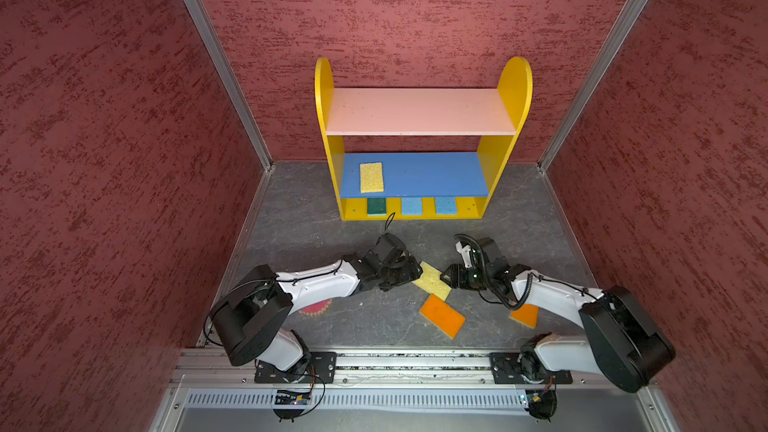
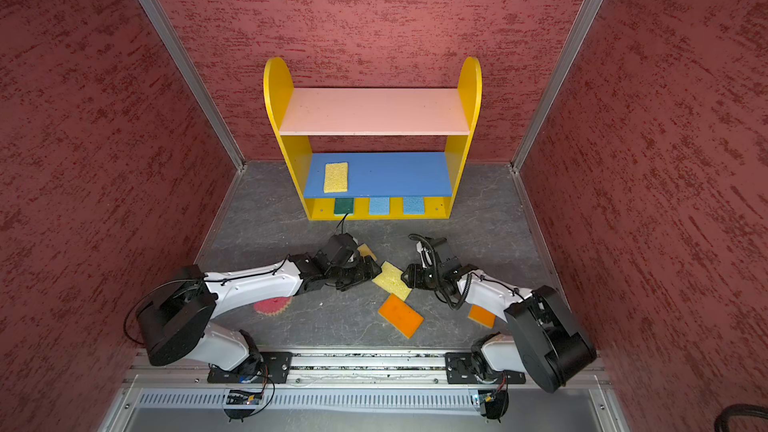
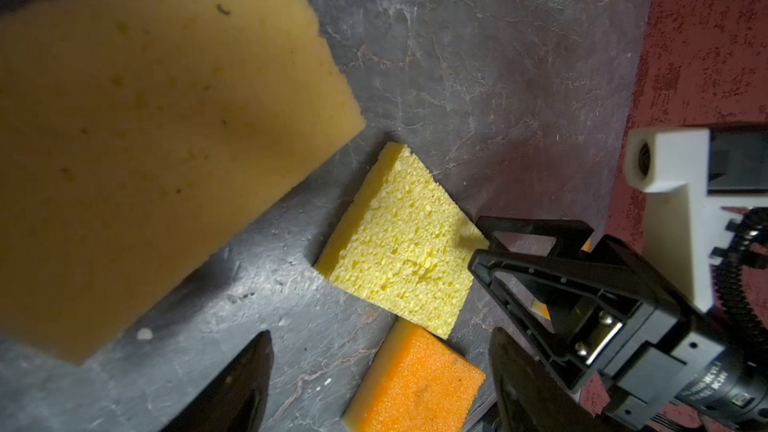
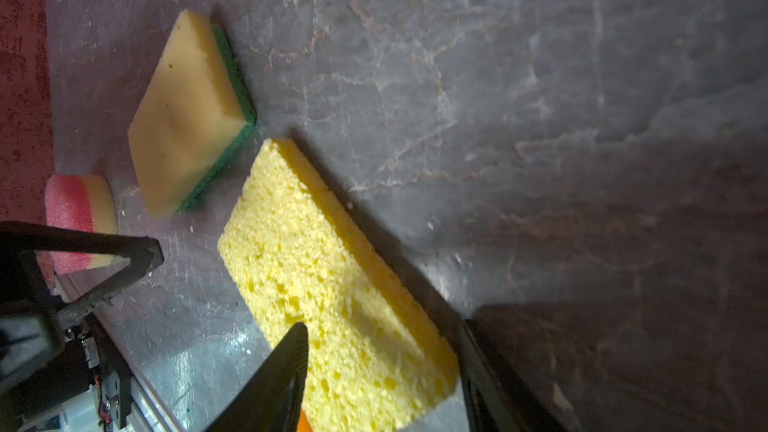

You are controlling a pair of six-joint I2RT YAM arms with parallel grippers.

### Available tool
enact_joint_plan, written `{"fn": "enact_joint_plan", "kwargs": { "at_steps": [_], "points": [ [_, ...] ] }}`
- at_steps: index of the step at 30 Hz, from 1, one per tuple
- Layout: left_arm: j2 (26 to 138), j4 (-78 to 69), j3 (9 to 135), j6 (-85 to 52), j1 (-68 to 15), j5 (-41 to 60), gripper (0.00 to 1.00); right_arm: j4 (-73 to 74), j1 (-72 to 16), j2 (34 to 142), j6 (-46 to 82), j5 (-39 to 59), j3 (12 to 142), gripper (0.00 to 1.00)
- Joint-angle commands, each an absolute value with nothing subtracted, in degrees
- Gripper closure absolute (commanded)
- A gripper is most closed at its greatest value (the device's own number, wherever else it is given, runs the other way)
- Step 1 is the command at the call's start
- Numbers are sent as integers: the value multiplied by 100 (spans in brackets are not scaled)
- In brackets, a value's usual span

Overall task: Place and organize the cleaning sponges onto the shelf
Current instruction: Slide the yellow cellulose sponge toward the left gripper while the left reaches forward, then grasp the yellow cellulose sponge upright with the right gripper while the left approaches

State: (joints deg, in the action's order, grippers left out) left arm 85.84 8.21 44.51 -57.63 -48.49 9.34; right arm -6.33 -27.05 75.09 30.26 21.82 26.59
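Sponge (image 4: 316, 251) between right end effector (image 4: 382, 324) jaws.

3 red textured walls (image 1: 415, 14) meet at aluminium corner posts (image 1: 216, 60) around a grey marbled floor (image 1: 299, 234).

Both arms reach low and forward, wrists bent inward, tips almost meeting mid-floor. Left gripper (image 1: 419, 273) has its jaws spread wide; right gripper (image 1: 445, 276) faces it, jaws set narrower.
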Motion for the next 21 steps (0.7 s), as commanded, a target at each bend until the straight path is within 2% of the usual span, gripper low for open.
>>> {"fn": "enact_joint_plan", "kwargs": {
  "at_steps": [1,3,6,11,18,21],
  "points": [
    [8583,695,4617,-5745,-4850,980,19,-1100,-2698,7329,3128,2396,2512,40],
    [8578,694,4619,-5751,-4848,972,19,-1149,-2698,7286,3019,2339,2567,41],
    [8594,656,4592,-5775,-4849,1007,18,-1042,-2707,7473,2952,2409,2666,49],
    [8523,603,4477,-5878,-4877,1005,16,-869,-2761,7978,2956,2322,2716,70],
    [8342,779,4409,-5854,-4842,910,16,-743,-2760,8026,3169,1855,2663,98],
    [8272,830,4437,-5814,-4810,913,16,-634,-2760,8003,3280,1844,2671,100]
  ]
}}
